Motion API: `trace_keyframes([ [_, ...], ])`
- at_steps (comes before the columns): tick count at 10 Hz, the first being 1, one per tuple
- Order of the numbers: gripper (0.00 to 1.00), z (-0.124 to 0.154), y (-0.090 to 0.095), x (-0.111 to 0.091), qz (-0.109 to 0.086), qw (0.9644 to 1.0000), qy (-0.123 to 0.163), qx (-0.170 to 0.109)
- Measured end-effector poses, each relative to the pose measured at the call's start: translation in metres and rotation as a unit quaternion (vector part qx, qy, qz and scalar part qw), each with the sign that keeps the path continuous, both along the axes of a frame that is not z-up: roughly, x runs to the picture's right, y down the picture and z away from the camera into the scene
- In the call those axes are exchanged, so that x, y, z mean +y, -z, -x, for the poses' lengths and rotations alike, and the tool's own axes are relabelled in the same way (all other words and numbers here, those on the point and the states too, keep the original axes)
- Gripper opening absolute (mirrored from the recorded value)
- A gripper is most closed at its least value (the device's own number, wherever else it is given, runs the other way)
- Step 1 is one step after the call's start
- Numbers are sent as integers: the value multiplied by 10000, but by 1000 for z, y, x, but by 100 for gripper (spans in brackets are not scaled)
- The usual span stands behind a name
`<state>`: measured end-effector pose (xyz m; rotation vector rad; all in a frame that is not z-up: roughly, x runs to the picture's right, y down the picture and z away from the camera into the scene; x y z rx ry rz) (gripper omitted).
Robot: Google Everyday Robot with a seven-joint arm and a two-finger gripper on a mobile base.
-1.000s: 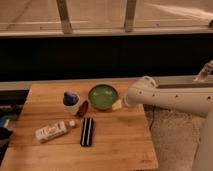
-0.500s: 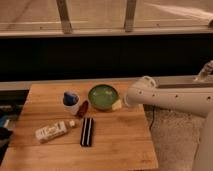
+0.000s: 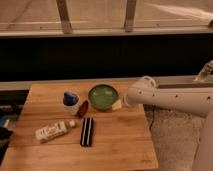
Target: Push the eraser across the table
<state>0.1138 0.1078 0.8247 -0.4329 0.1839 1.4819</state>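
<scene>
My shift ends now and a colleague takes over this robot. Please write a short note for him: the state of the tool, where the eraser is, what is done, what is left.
Tool: at the end of the white arm, which reaches in from the right. It is beside the right edge of the green bowl, at the back of the table, apart from the eraser.
Eraser: lies flat toward the table's front, just right of the white bottle, not touching it.
Done: nothing visible; the tool is not yet at the eraser.
Left: bring the tool to the eraser and push it across the table.
</scene>
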Motion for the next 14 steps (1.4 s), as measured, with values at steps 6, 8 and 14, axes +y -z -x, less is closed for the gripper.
trace_keyframes([
  [6, 20, 0, 0, 2, 23, 10000, 42, 10],
  [8, 3, 12, 2, 15, 101, 9995, 300, -16],
  [14, 0, 80, 8, 82, 460, 9944, 942, -151],
])
